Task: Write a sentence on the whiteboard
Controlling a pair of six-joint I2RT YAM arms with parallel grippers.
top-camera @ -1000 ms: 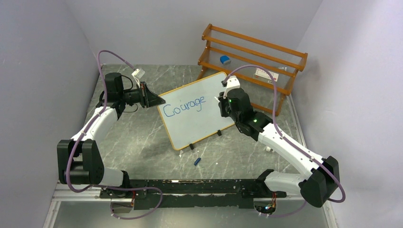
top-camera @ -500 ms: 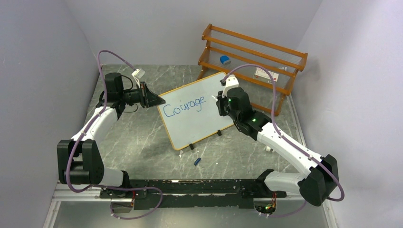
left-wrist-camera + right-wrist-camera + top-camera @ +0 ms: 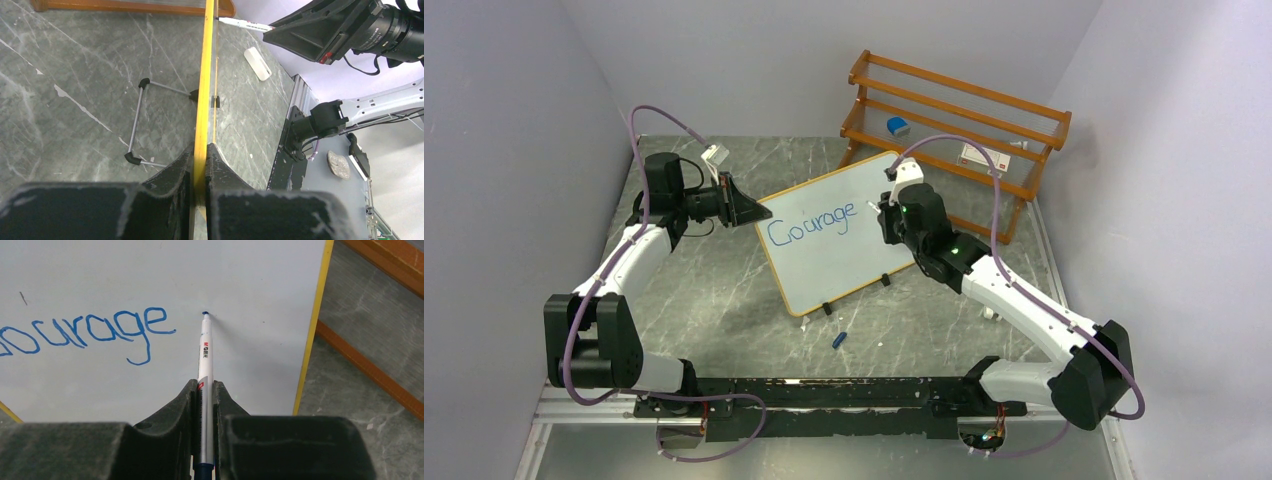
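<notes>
Whiteboard (image 3: 834,235) stands propped mid-table. The left gripper (image 3: 200,150) clamps its frame edge. The right gripper (image 3: 205,387) pinches a marker (image 3: 205,345), tip just right of "Courage", the sentence (image 3: 95,330) so far. Next word needs light, steady strokes. A wooden rack (image 3: 954,110) sits behind.

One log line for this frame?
left end effector: shut on whiteboard edge | right end effector: shut on marker | sentence: only "Courage"

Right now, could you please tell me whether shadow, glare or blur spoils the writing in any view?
Top external: even light, no glare on the whiteboard, the sentence so far legible. Right wrist: writing sharp, the marker casts a soft shadow right of its tip. Left wrist: board seen edge-on, no writing visible; the left gripper is dark foreground.
</notes>
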